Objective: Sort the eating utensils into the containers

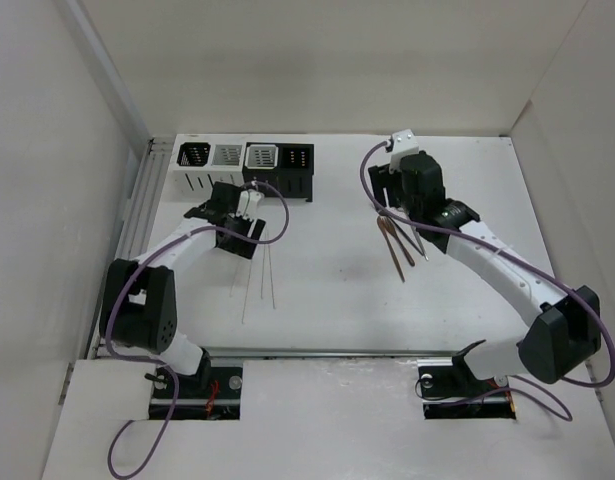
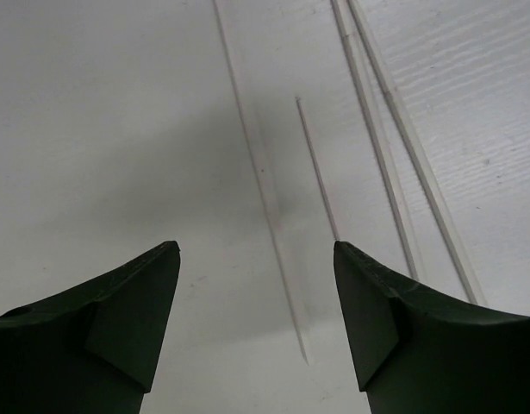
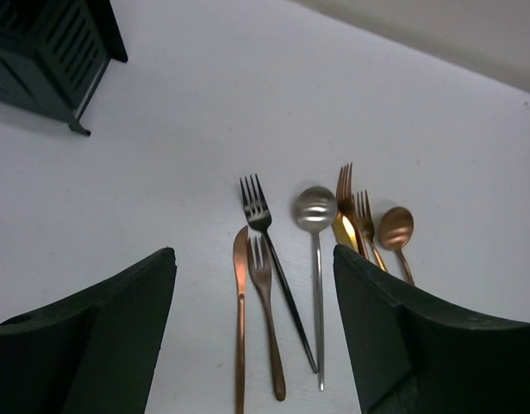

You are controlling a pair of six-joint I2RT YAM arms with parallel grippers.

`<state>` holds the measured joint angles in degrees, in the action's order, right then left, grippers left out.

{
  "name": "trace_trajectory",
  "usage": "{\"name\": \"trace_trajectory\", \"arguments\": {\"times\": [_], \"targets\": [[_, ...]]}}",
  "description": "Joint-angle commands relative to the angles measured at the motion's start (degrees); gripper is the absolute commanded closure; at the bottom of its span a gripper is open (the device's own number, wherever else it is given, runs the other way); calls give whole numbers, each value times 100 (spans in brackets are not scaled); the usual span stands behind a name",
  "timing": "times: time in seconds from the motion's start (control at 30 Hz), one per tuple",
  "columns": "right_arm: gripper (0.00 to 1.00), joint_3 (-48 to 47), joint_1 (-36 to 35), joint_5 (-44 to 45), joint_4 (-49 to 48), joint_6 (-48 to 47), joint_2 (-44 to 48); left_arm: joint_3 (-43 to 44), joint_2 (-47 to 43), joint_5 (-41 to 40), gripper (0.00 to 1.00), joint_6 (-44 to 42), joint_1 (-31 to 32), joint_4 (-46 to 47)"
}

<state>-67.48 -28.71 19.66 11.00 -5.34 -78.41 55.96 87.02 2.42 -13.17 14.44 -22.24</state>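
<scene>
Several thin white chopsticks (image 2: 265, 190) lie on the white table. My left gripper (image 2: 256, 250) hangs just above them, open, with one chopstick's tip between the fingers and nothing held. From above, the left gripper (image 1: 249, 222) sits in front of the containers (image 1: 244, 158), a row of two white and two black caddies. My right gripper (image 3: 254, 254) is open over a bunch of utensils (image 1: 399, 245): a copper knife (image 3: 240, 319), a copper fork (image 3: 266, 319), a black fork (image 3: 273, 250), a silver spoon (image 3: 315, 216), and a copper spoon (image 3: 395, 228).
A black caddy (image 3: 49, 52) shows at the upper left of the right wrist view. White walls close the table on the left, back and right. Purple cables loop along both arms.
</scene>
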Motion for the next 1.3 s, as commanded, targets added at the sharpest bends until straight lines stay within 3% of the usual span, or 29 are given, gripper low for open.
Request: {"name": "trace_trajectory", "arguments": {"times": [0.0, 0.13, 0.37, 0.5, 0.53, 0.57, 0.83, 1.03, 1.27], "targets": [[22, 191, -47, -59, 86, 525, 221, 55, 384, 47, 31, 25, -142, 71], [23, 332, -99, -59, 86, 578, 379, 275, 877, 619, 41, 25, -248, -88], [23, 438, -153, 47, 86, 631, 494, 135, 948, 383, 56, -44, -310, -193], [23, 438, -153, 99, 138, 631, 494, 134, 1220, 435, 78, -125, -310, -342], [23, 438, -153, 152, 139, 631, 494, 134, 1342, 496, 93, -194, -310, -421], [23, 386, -153, 204, 139, 631, 494, 186, 1396, 558, 99, -195, -310, -491], [23, 332, -153, 266, 139, 465, 494, 239, 1142, 611, 100, -248, -310, -439], [27, 332, -153, 39, -10, 464, 327, 187, 71, -38, 100, -616, -258, -106], [28, -159, -153, -374, -248, 157, -209, 134, -1186, -198, 100, -1301, -143, 18]]}}
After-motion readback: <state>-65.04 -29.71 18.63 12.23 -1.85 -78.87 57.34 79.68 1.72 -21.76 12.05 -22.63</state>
